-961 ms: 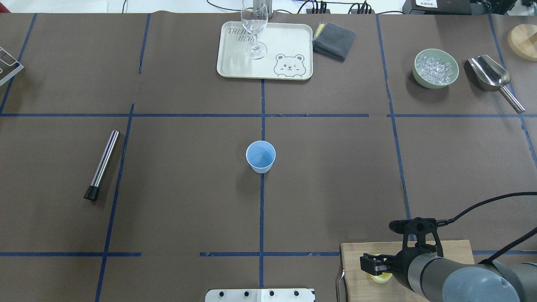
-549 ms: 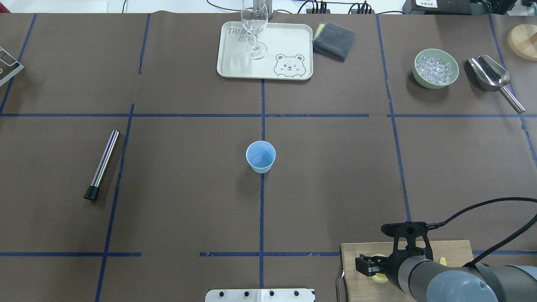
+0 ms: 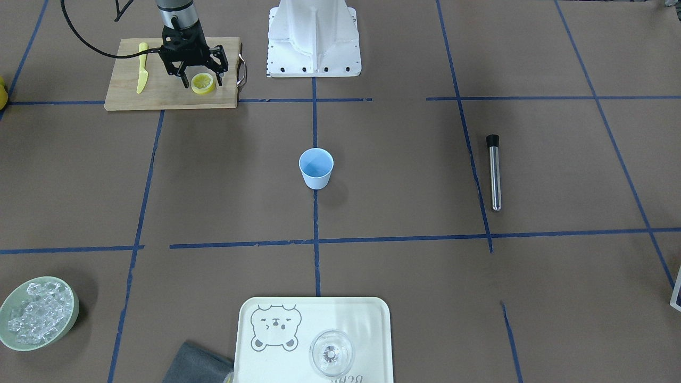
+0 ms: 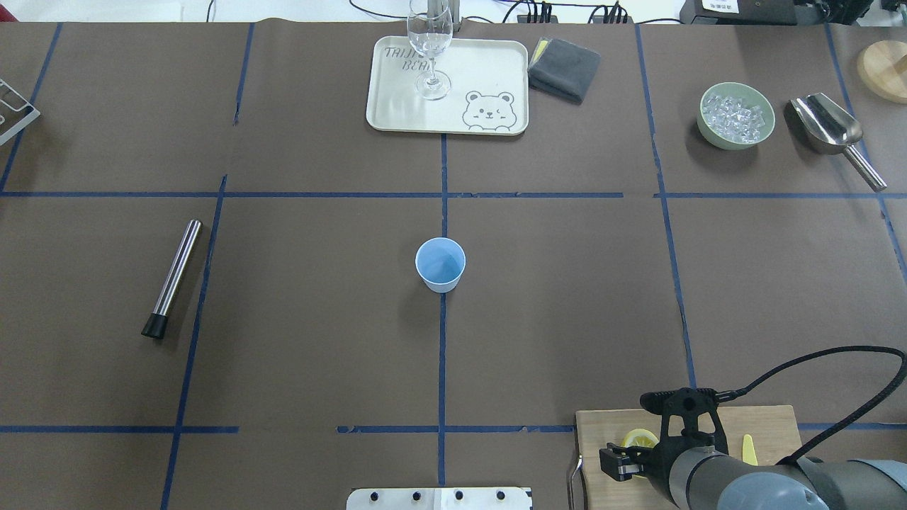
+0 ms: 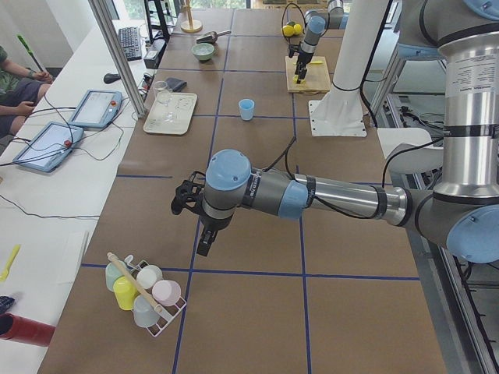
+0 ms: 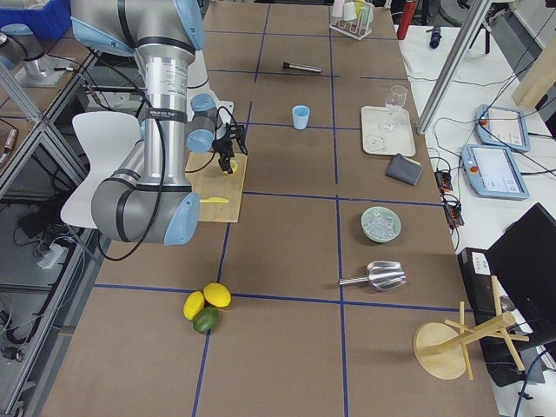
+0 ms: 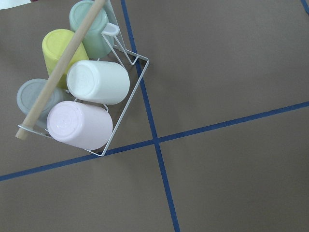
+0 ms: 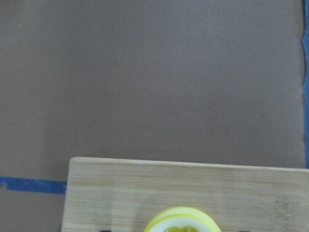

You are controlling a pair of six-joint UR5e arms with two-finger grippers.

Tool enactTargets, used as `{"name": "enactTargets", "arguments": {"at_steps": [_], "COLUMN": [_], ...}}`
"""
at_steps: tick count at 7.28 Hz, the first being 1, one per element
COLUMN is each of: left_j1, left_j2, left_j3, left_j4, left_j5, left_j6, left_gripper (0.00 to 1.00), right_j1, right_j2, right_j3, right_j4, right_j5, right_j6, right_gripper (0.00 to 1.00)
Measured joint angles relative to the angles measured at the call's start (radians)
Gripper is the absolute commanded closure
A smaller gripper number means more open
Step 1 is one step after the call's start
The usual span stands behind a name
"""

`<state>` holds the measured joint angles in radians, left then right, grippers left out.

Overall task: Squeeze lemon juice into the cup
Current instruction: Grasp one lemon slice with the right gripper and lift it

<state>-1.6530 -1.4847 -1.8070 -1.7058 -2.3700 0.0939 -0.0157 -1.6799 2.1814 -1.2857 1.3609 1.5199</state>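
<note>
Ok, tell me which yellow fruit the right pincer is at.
The cut lemon on the wooden board, inside the open right pincer; the whole yellow fruits lie far off.

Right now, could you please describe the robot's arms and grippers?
Both the left arm and right arm are silver-grey tubes with pale blue joint caps. The left gripper and right gripper are black two-finger frames; a black cable runs to the right one.

Lemon (image 3: 203,83) yellow rind, pale face; cup (image 3: 316,169) light blue; tray (image 4: 482,71) cream, bear print; table (image 4: 297,283) brown, blue lines.
</note>
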Motion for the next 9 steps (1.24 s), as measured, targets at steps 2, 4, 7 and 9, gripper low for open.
{"name": "enactTargets", "arguments": {"at_steps": [2,4,7,9], "left_j1": [-0.001,-0.001,-0.001,-0.002], "left_j2": [0.011,0.038,0.047,0.047], "left_j3": [-0.013,-0.037,-0.043,-0.043], "left_j4": [0.000,0.000,0.000,0.000], "left_j5": [0.000,0.000,0.000,0.000], "left_j6": [0.001,0.001,0.001,0.001], "left_gripper": [0.00,0.00,0.00,0.00], "right_j1": [-0.008,-0.010,-0.014,-0.015], "right_j2": [-0.002,-0.006,-0.008,-0.011], "right_j3": [-0.001,-0.003,-0.003,-0.003], "right_j4": [-0.001,-0.001,-0.001,-0.001], "right_j5": [0.000,-0.004,-0.012,-0.011], "right_j6": [0.000,0.000,-0.001,-0.001], "right_gripper": [0.12,0.24,0.43,0.84]}}
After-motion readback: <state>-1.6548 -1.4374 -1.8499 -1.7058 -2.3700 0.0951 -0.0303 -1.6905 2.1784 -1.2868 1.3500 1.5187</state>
